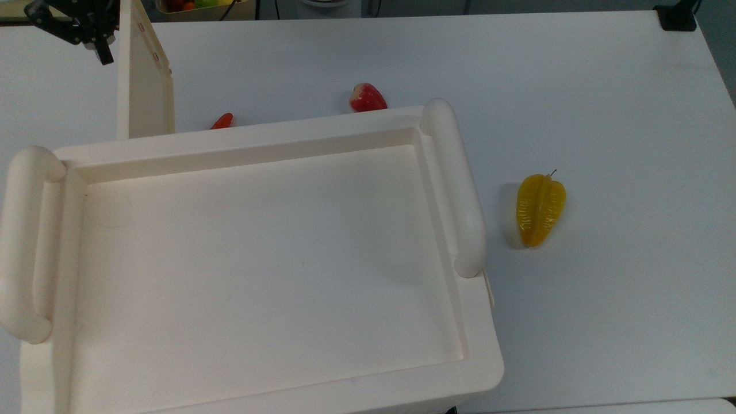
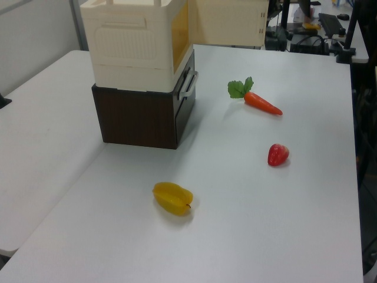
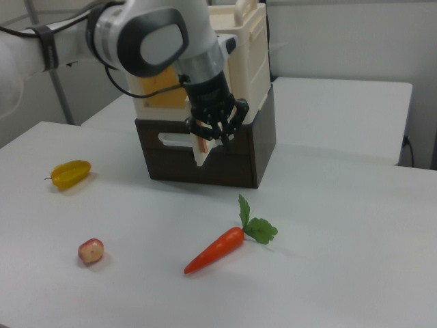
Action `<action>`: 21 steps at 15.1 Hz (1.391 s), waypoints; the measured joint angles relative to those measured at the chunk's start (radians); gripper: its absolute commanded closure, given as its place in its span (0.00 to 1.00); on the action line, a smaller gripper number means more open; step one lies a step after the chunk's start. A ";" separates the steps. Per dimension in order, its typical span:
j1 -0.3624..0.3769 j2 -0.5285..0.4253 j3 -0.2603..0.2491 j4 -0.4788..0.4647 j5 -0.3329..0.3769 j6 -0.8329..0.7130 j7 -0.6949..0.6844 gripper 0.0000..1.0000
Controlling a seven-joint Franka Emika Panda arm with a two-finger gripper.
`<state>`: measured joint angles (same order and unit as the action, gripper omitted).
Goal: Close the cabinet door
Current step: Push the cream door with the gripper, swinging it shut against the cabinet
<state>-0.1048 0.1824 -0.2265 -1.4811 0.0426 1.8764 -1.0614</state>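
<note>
I see the cabinet door (image 1: 145, 80) swung wide open, standing edge-on in the upper left of the top view, hinged to the cabinet (image 1: 259, 270) that takes up that frame's lower left. My gripper (image 1: 95, 40) sits just beside the door's outer face at the top left corner; whether its fingers are parted I cannot tell. Starfruit (image 1: 539, 208), strawberry (image 1: 366, 97) and carrot (image 3: 217, 249) lie on the desk (image 1: 604, 98).

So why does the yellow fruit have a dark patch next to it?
That is its shadow: in the top view the yellow fruit casts a soft grey patch to the top view's left on the white table; in the left view a fainter one lies under it.
</note>
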 measured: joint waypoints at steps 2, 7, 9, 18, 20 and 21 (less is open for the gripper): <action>-0.003 0.008 0.000 0.001 0.082 0.011 -0.066 0.99; 0.009 0.008 0.015 0.005 0.166 0.012 -0.134 0.97; 0.041 0.008 0.025 0.005 0.170 0.012 -0.134 0.97; 0.192 0.007 0.030 0.011 0.226 0.046 0.109 0.97; 0.224 0.008 0.030 0.011 0.256 0.131 0.214 0.97; 0.242 0.010 0.031 0.010 0.257 0.169 0.271 0.97</action>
<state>0.1370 0.1924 -0.1960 -1.4712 0.2995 2.0458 -0.7908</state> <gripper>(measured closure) 0.969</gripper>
